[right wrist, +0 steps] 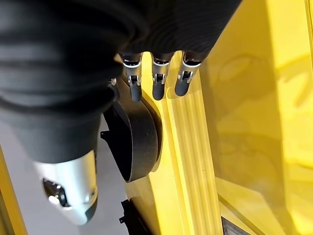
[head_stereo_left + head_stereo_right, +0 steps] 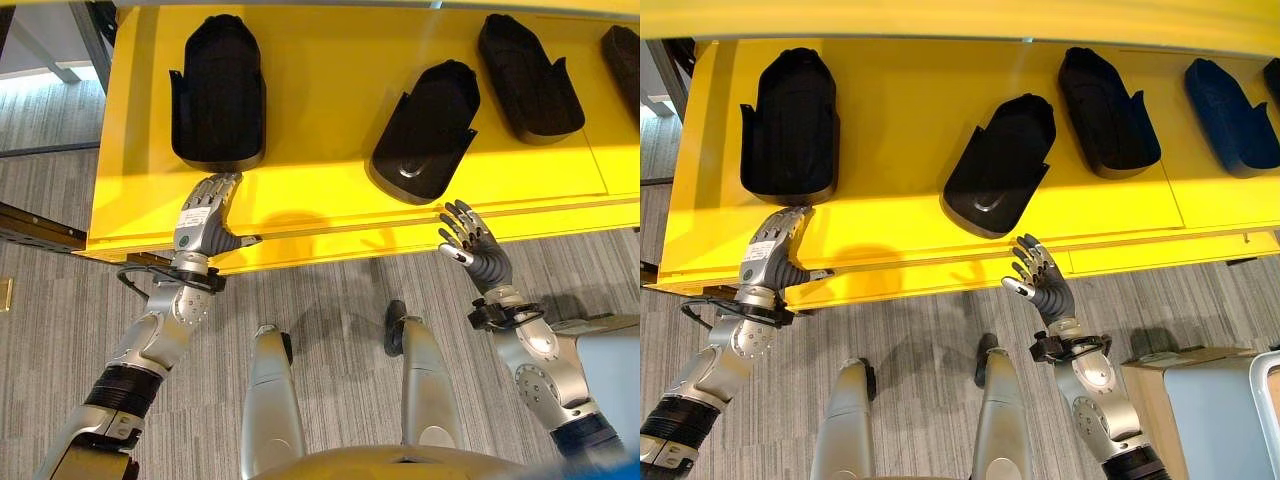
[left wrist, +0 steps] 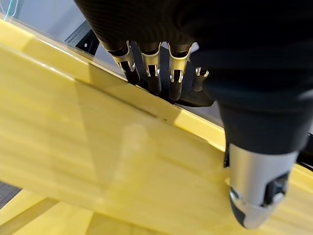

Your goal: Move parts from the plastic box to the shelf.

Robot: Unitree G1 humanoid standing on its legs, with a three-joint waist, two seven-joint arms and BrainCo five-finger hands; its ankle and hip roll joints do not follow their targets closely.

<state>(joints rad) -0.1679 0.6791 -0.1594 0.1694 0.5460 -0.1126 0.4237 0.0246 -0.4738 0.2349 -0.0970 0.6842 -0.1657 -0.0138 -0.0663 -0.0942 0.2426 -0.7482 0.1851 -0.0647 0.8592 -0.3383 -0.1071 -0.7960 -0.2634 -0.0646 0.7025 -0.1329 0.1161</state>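
A: Where are the parts?

B: They lie on the yellow shelf (image 2: 330,215) across the upper part of the frame. A black part at upper left (image 2: 218,92), a second tilted part near the middle (image 2: 425,132), a third at upper right (image 2: 530,78), and in the right eye view a dark blue part (image 2: 1232,118) at the far right edge.

A: And the left hand?

B: The left hand (image 2: 206,220) comes up from the lower left, with its fingers straight and reaching onto the shelf, fingertips right at the near edge of the upper-left part. Its wrist view shows the fingers (image 3: 152,73) extended side by side over the yellow board, holding nothing. I cannot tell whether the tips touch the part.

A: The right hand?

B: The right hand (image 2: 475,247) is at centre right, just at the shelf's front edge below the tilted part, apart from it. Its fingers are spread and only lightly bent, empty.

A: Anything else?

B: Grey striped floor (image 2: 330,310) below the shelf, and a brown box with a grey-blue front (image 2: 1200,400) at lower right.
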